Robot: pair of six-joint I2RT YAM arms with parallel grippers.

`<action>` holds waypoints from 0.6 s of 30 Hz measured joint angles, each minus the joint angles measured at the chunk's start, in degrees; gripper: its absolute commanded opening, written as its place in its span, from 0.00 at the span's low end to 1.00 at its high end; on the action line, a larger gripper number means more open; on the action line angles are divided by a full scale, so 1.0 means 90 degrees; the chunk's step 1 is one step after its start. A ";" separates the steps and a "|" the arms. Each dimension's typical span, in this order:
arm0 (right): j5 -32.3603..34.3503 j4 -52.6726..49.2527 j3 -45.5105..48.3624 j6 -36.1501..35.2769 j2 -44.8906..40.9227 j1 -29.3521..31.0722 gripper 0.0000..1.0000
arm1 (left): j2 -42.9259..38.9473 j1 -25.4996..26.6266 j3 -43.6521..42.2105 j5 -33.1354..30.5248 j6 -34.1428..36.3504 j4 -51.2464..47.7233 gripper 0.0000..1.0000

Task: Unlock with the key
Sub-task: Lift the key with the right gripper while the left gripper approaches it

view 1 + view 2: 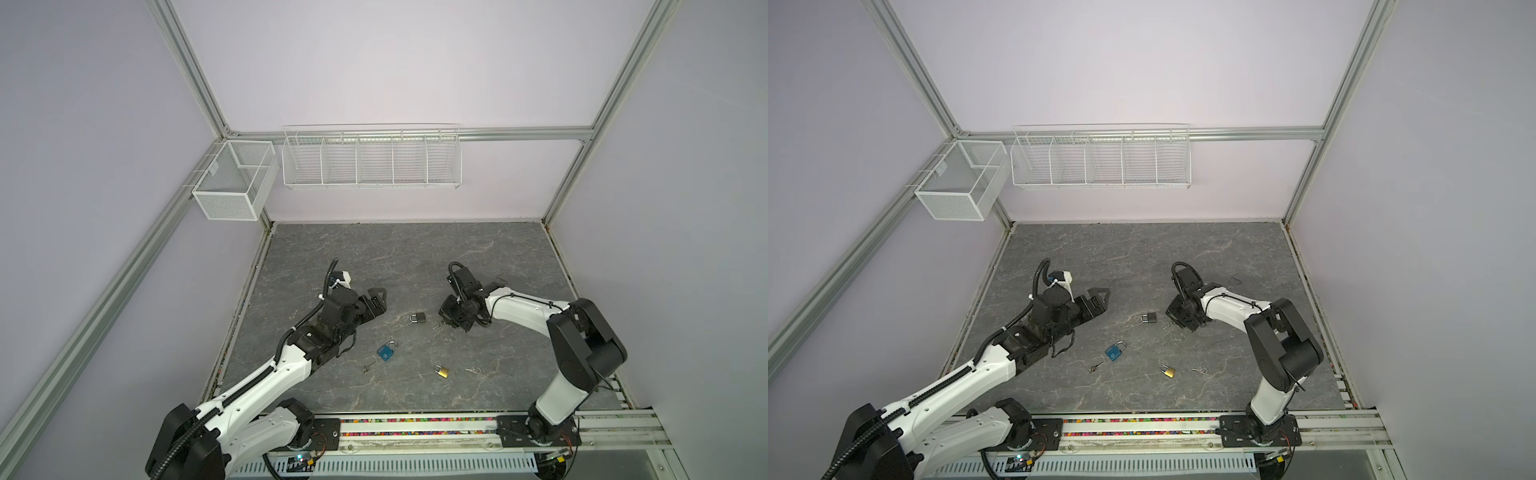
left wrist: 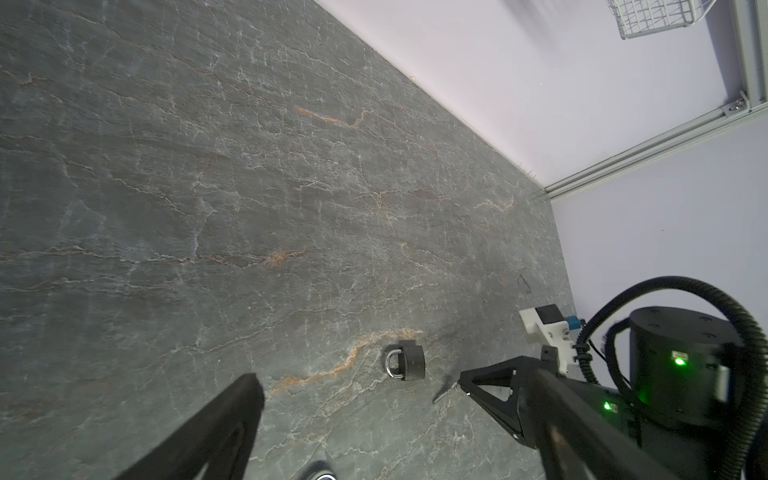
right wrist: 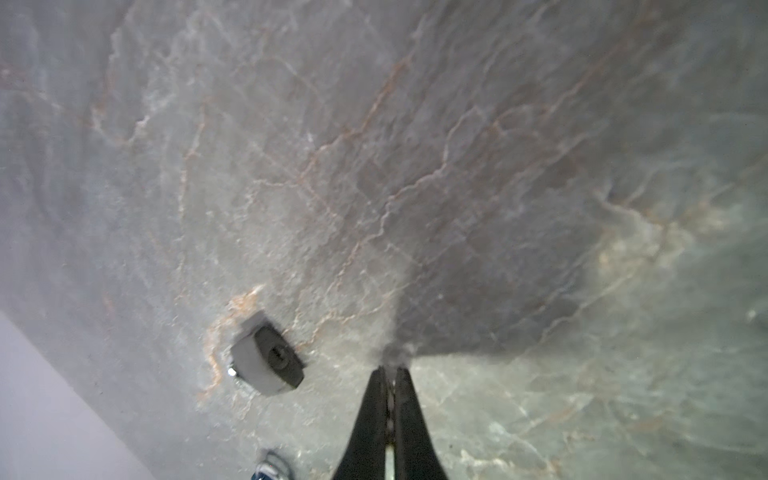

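My right gripper (image 3: 390,368) pinches the key (image 2: 442,392); left gripper (image 1: 384,300) gapes empty. The black padlock (image 1: 418,318), at the key's nine o'clock, is not yet unlocked.

Both top views are softly, evenly lit from overhead: bright pale walls, mid-grey worktop (image 1: 415,257), only faint shadows around the black padlock (image 1: 417,318). The frame rails (image 1: 187,66) splay toward the edges, a wide-angle stretch. The left wrist view is crisp at the black padlock and the key (image 2: 445,392) beside it, but the left gripper (image 2: 356,375) is blurred. The right wrist view is hazy throughout. There a dark shadow (image 3: 478,291) spreads beside the black padlock, beyond the right gripper (image 3: 390,370).
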State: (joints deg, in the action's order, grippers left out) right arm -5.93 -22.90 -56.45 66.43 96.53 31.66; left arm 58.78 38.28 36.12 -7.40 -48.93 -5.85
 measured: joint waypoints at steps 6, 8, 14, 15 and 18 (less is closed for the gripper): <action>-0.0017 -0.0046 0.0000 0.0262 -0.0882 0.0000 0.06 | -0.0238 0.0002 0.0000 0.0046 -0.0335 0.0240 1.00; -0.0015 -0.0078 0.0000 0.0391 -0.1146 0.0000 0.06 | -0.0270 0.0012 0.0000 0.0100 -0.0476 0.0452 0.99; 0.0029 -0.0289 -0.0002 0.0860 -0.1957 0.0000 0.06 | -0.0131 0.0170 -0.0141 0.0260 -0.1076 0.1688 0.97; 0.0041 -0.0318 -0.0005 0.0930 -0.2067 0.0000 0.06 | -0.0058 0.0199 -0.0170 0.0272 -0.1197 0.1872 0.97; 0.0068 -0.0369 -0.0080 0.1190 -0.2358 0.0000 0.07 | 0.0296 0.0308 -0.0228 0.0415 -0.1877 0.2516 0.96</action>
State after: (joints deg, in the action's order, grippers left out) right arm -5.32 -26.22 -57.17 77.14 75.31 31.66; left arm 61.45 41.06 34.06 -3.66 -65.82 16.80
